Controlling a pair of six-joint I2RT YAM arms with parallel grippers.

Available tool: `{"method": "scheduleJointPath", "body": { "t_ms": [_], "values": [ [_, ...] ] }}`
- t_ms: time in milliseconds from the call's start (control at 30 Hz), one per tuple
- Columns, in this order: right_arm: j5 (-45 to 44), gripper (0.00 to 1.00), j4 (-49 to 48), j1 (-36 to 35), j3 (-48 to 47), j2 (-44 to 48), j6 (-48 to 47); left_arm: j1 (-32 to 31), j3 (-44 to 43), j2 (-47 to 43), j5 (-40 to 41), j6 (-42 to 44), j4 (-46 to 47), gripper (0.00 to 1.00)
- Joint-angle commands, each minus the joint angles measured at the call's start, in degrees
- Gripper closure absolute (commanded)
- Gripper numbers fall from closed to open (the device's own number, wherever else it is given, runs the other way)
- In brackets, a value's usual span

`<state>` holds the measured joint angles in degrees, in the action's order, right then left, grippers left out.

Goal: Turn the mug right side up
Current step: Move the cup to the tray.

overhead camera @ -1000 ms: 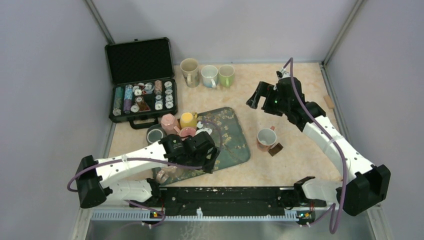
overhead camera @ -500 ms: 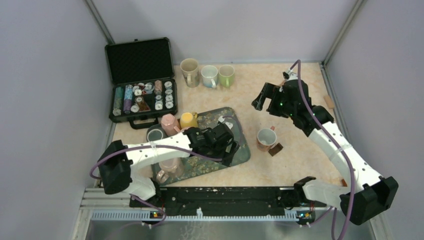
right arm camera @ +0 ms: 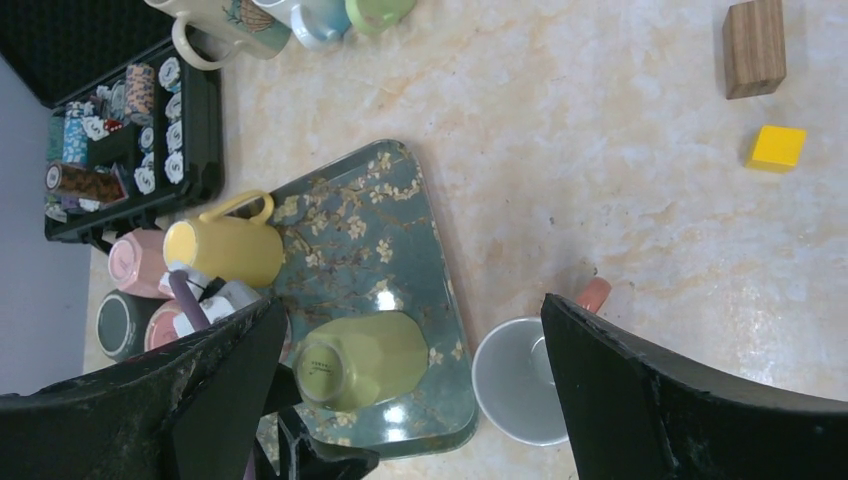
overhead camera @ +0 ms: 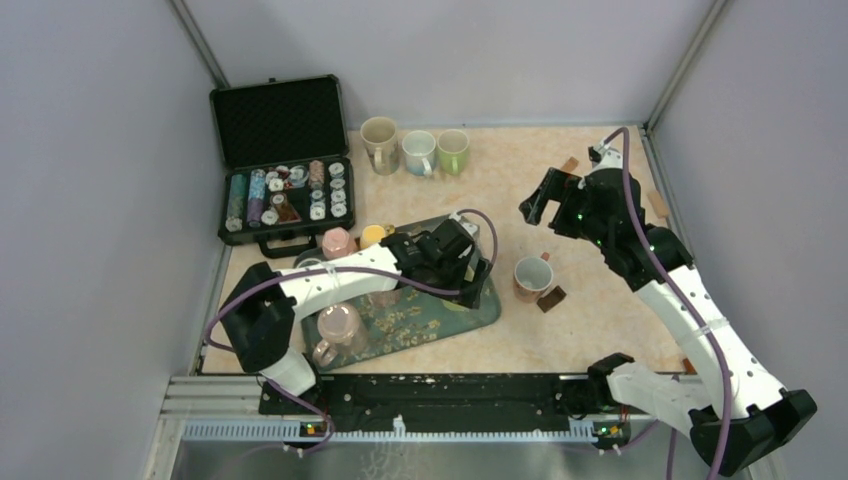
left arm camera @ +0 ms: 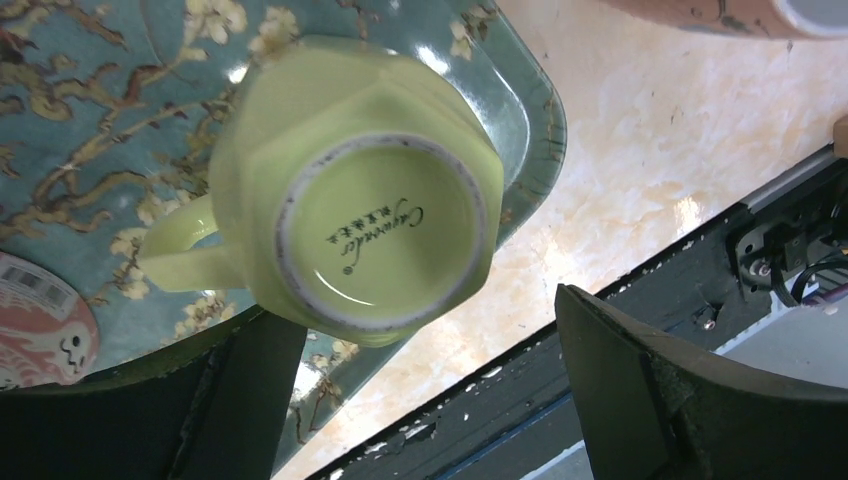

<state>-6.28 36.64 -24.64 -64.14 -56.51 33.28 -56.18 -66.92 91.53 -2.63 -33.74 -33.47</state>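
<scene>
A light green mug (left arm camera: 360,190) stands bottom up on the floral tray (left arm camera: 90,90), its printed base facing the left wrist camera and its handle pointing left in that view. My left gripper (left arm camera: 415,325) is open above it, the mug off toward the left finger in that view, not between the two, not touching. The mug also shows in the right wrist view (right arm camera: 375,355) near the tray's front corner. In the top view my left gripper (overhead camera: 450,268) hides it. My right gripper (overhead camera: 545,200) is open and empty, high over the table right of the tray.
An upright salmon mug (overhead camera: 530,277) stands right of the tray (overhead camera: 470,310), beside a small wooden block (overhead camera: 550,298). Yellow (right arm camera: 225,250), pink (right arm camera: 135,258) and dark (right arm camera: 120,320) mugs crowd the tray's left end. Three mugs (overhead camera: 417,150) and an open chip case (overhead camera: 285,165) stand at the back.
My left arm has swung right and farther out across the tray, ending over the green mug. My right arm has drawn back to the right.
</scene>
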Motion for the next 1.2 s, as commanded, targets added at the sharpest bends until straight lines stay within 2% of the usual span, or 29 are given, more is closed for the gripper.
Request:
{"method": "scheduleJointPath", "body": {
  "t_ms": [0, 233, 467, 767, 900, 1167],
  "values": [
    [-1.1, 0.01, 0.2, -0.6, -1.3, 1.4, -0.8, 1.0, -4.1, -0.1, -2.8, 4.3, 1.0, 0.02],
    [-1.1, 0.01, 0.4, -0.5, -1.8, 1.7, -1.0, 0.2, -6.8, -4.6, -4.4, 13.7, -8.2, 0.02],
    [-1.1, 0.01, 0.4, -0.5, -2.0, 2.0, -1.4, 1.1, -7.1, -4.5, 4.0, 27.0, -10.4, 0.01],
    [0.2, 0.01, -0.5, -0.5, -0.8, 2.7, -1.1, 8.7, -0.1, -5.4, -8.3, 42.0, -0.7, 0.02],
    [1.2, 0.01, -1.2, -0.5, -0.3, 2.5, -1.1, 10.3, 1.5, -4.1, -15.0, 43.6, 2.1, 0.02],
    [1.8, 0.01, -2.0, -0.6, 0.9, 2.8, -1.2, 10.5, 3.9, -2.8, -20.6, 43.7, 5.5, 0.02]
  ]
}}
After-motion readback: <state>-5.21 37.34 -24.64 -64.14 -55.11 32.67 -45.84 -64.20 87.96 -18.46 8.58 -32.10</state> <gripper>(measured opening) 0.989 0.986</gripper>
